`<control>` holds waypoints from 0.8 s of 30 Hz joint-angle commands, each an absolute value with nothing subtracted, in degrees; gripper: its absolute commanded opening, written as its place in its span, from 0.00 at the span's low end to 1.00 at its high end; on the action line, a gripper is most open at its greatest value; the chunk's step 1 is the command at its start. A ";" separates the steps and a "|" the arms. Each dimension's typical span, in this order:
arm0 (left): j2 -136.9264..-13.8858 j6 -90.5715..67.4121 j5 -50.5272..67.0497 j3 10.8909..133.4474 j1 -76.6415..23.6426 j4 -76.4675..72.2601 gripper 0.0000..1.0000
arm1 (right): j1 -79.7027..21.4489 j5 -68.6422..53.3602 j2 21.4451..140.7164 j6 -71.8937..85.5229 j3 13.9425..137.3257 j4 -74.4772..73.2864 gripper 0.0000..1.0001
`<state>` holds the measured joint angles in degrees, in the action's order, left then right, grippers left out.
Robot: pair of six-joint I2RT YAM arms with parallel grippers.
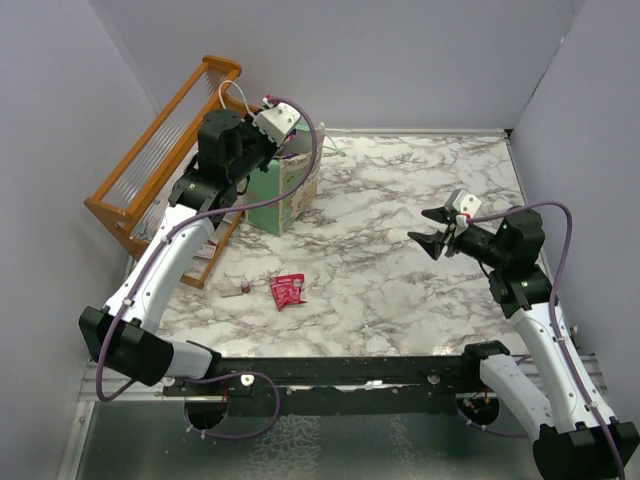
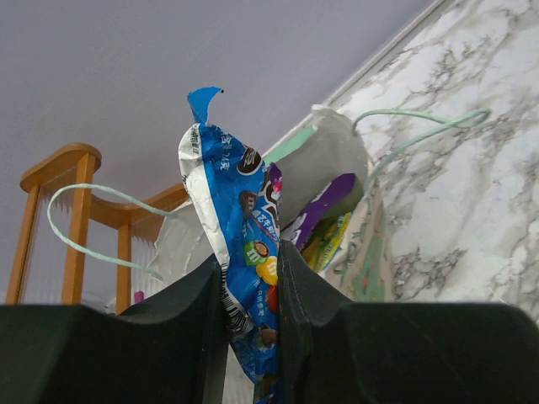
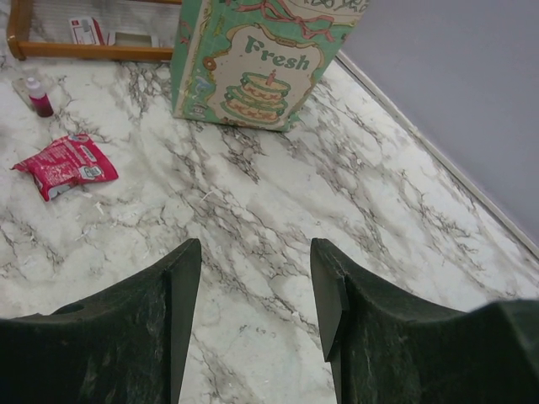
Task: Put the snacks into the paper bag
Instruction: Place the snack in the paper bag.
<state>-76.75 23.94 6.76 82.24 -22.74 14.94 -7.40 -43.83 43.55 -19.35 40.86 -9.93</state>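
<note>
My left gripper [image 2: 253, 278] is shut on a blue snack packet [image 2: 240, 219] and holds it upright just above the open mouth of the paper bag [image 2: 333, 160]. A purple packet [image 2: 324, 202] and a yellow-green one [image 2: 330, 240] show inside the bag. From above, the left gripper [image 1: 258, 165] hangs over the mint-green paper bag [image 1: 285, 195] at the back left. A red snack packet [image 1: 288, 291] lies flat on the marble table, also seen as the red packet [image 3: 66, 164]. My right gripper [image 1: 432, 232] [image 3: 255, 252] is open and empty, over the table's right side.
An orange wooden slatted rack [image 1: 150, 160] stands against the left wall beside the bag. A tiny white-capped red bottle lies just left of the red packet. The bag's thin loop handles [image 2: 421, 126] stick out sideways. Grey walls close in the marble table [image 1: 400, 290].
</note>
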 commanded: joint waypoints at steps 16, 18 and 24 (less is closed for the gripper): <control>-98.09 26.87 12.82 97.62 -14.94 17.97 0.00 | -6.64 -45.95 42.06 -20.85 38.75 -9.23 0.57; -100.03 26.83 12.95 99.02 -14.85 18.75 0.00 | -6.59 -46.16 42.00 -20.87 38.68 -9.15 0.57; -103.20 27.11 12.56 101.50 -14.45 21.90 0.05 | -6.51 -46.01 41.84 -21.00 38.63 -9.14 0.57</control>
